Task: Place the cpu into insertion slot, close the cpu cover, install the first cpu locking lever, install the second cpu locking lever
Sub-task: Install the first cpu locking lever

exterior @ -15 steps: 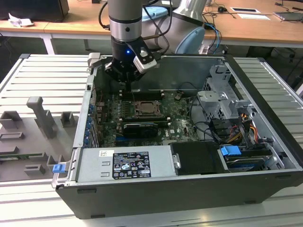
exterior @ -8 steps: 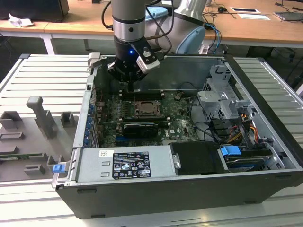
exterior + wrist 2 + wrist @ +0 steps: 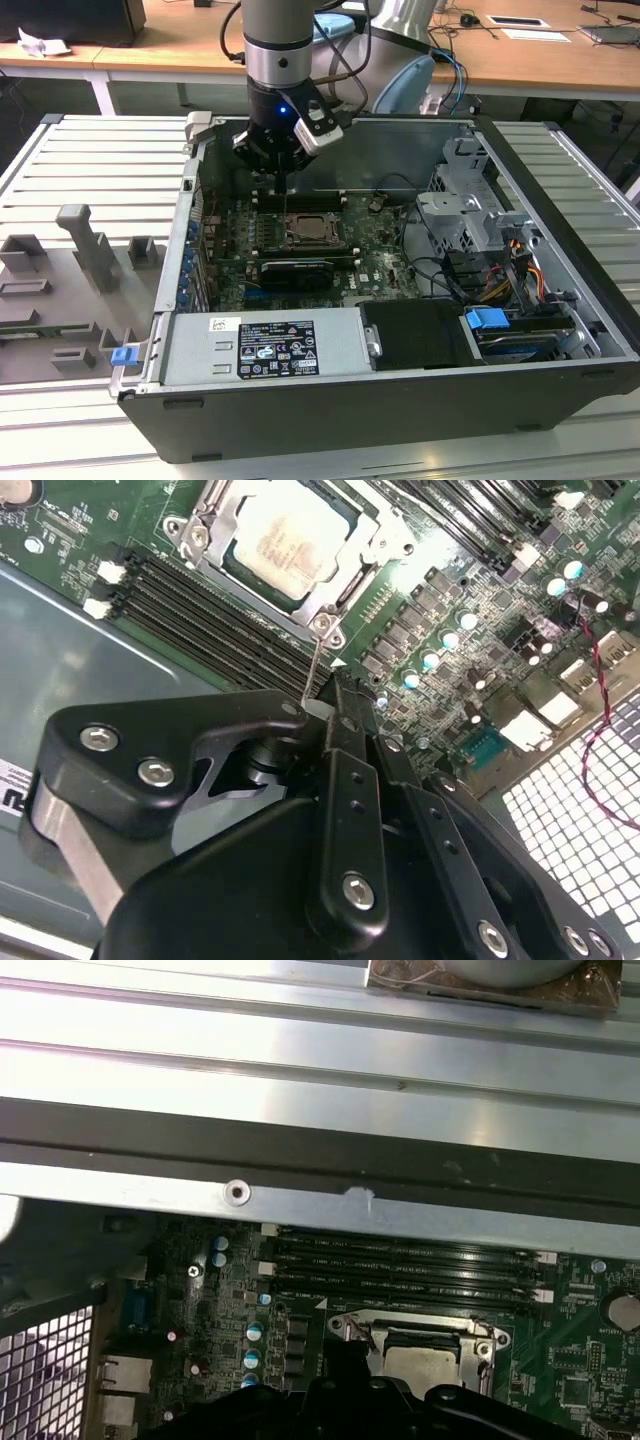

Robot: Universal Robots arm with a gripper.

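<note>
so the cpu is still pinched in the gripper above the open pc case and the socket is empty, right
Not quite. The cpu is not in the gripper: in the second wrist view it already lies in the insertion slot, with the cpu cover framing it. The rest holds: the exterior view shows the gripper above the open pc case.

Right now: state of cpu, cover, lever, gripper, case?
cpu: seated in the insertion slot, top exposed.
cpu cover: down, framing the cpu.
locking lever: thin wire rod, raised, its end at the gripper.
gripper: shut, empty, next to the locking lever.
computer case: side panel off, motherboard exposed.
</note>
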